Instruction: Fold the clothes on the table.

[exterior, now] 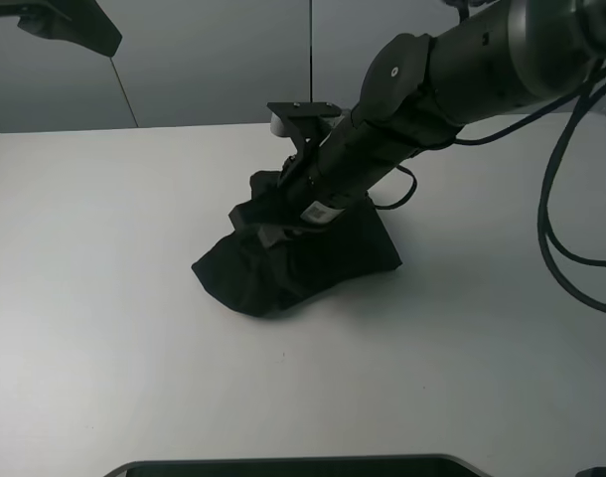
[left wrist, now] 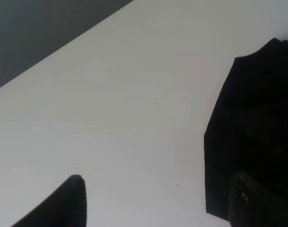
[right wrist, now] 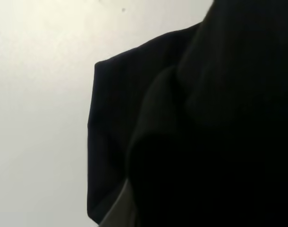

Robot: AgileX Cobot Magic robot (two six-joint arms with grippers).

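Shirt: I see the black T-shirt (exterior: 293, 260) bunched in a heap at centre frame on the white table (exterior: 104, 298).
Edges and room: bare tabletop on every side of the heap; far table edge runs across the upper frame.
Right arm: reaches down from upper right, right gripper (exterior: 283, 221) buried in the cloth, clenched on the shirt.
Left gripper: spread wide (left wrist: 158, 201), holding nothing.
Left wrist view only: shirt edge (left wrist: 248, 132) at right of frame.
Right wrist view: dark fabric (right wrist: 134, 142) fills most of it.

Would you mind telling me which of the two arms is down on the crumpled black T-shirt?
The right arm's gripper, buried in the black T-shirt mid-table; the left gripper hangs open over bare white table.
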